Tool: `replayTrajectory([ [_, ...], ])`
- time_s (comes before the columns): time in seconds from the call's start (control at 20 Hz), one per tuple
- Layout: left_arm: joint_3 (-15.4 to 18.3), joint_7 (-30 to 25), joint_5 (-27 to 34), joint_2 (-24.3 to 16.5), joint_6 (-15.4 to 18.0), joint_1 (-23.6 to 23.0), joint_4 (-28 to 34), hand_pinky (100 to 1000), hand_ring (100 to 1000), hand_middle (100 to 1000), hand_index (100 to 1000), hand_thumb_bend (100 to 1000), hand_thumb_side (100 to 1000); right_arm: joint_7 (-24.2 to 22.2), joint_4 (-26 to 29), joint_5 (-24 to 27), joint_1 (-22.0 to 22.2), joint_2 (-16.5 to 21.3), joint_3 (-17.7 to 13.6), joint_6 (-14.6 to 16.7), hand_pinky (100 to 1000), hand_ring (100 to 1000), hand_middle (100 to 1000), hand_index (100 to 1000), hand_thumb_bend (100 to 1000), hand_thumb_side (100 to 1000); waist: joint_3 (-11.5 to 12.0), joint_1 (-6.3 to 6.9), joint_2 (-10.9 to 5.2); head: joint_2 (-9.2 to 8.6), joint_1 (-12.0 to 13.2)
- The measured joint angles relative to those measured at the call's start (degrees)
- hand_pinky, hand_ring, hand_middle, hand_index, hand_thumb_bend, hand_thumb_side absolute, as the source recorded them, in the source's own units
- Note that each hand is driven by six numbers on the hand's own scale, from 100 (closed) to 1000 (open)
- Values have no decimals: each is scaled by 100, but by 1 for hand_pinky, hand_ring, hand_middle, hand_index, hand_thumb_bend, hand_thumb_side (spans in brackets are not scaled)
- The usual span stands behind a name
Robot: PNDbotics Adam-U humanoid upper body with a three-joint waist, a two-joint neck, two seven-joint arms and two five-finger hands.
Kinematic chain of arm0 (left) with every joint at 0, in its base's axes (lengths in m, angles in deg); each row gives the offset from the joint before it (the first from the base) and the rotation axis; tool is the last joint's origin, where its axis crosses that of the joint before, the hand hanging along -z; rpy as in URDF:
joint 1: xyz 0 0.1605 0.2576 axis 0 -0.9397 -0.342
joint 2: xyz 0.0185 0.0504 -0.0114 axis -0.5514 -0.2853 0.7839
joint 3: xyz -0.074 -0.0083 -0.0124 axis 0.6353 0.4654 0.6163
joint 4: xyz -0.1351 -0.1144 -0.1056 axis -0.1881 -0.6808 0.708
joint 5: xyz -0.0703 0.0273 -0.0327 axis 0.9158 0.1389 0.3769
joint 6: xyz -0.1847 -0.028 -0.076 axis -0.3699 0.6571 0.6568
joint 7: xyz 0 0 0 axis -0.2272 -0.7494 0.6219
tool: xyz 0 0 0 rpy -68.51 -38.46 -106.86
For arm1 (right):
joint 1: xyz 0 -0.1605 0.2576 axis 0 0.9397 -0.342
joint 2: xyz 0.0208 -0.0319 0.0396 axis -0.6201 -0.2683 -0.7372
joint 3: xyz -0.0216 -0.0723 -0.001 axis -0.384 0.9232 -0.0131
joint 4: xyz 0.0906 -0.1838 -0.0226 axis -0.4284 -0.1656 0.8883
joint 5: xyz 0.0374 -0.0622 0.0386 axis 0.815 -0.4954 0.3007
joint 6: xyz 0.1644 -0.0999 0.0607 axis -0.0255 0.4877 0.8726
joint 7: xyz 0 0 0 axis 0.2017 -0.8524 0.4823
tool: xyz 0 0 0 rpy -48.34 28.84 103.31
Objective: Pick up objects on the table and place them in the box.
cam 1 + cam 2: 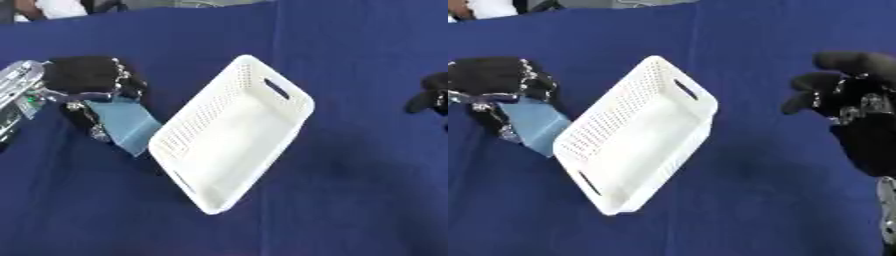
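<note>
- Blue cloth [350,190] covers the whole table; its far edge runs along the top of both views.
- White perforated box [229,134], an oblong basket with a slot handle at each short end, lies askew near the middle of the cloth, one short end toward the far right, the other toward me and to the left. Its inside shows only bare white floor.
- My left hand [87,77] sits just beside the box's left long wall, at the view's left. Its fingers are curled round a flat light-blue object [129,125], a card-like or pouch-like piece that hangs down from the grip.
- That light-blue object's lower right edge meets, or comes very close to, the box's outer wall near its near-left corner; I cannot tell whether they touch. It is outside the box.
- My right hand [846,95] shows at the right edge, best in the right eye view, well apart from the box. Its fingers are bent loosely and spread, with nothing between them.
- Open cloth lies between the box's right long wall and my right hand, and a broad bare band runs along the near side of the table below the box.
</note>
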Motion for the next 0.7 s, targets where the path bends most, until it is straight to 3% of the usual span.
replayTrajectory([
  [0.2, 32, 239, -6, 49, 13, -3, -35, 100, 196, 240, 408, 241, 100, 1, 0, -1, -1, 0, 0, 1, 777, 879, 917, 957, 100, 877, 4, 0, 0, 0, 0],
  [0.25, 34, 281, -12, 50, 15, -6, -48, 100, 100, 165, 332, 292, 100, 1, 0, -2, -1, 0, 0, 1, 775, 878, 915, 955, 100, 877, 8, 0, 0, 0, 0],
  [0.3, 38, 309, -35, 49, 12, -10, -51, 100, 100, 173, 340, 282, 100, 1, 0, -2, -1, 0, 0, 1, 776, 878, 915, 955, 100, 877, 12, 0, 0, 0, 0],
  [0.35, 49, 331, -70, 48, 5, -19, -52, 100, 100, 121, 288, 370, 100, 2, 0, -3, -1, 0, 0, 2, 774, 877, 913, 954, 100, 876, 15, -1, 0, 0, 0],
  [0.5, 188, 380, -239, -45, -95, -200, -50, 100, 100, 117, 282, 403, 100, 3, 0, -8, 2, 0, -4, 3, 773, 877, 913, 955, 100, 876, 75, -2, 0, 0, 0],
  [0.55, 278, 397, -318, -122, -158, -301, -48, 100, 100, 125, 284, 457, 100, 7, 0, -13, 5, 0, -10, 7, 773, 877, 913, 956, 100, 876, 101, -2, 0, 0, -4],
  [0.7, 647, 498, -566, -439, -450, -685, 3, 100, 100, 132, 287, 489, 100, 23, 0, -58, 71, 13, -63, 23, 773, 877, 913, 957, 100, 876, 223, -3, 0, 0, -48],
])
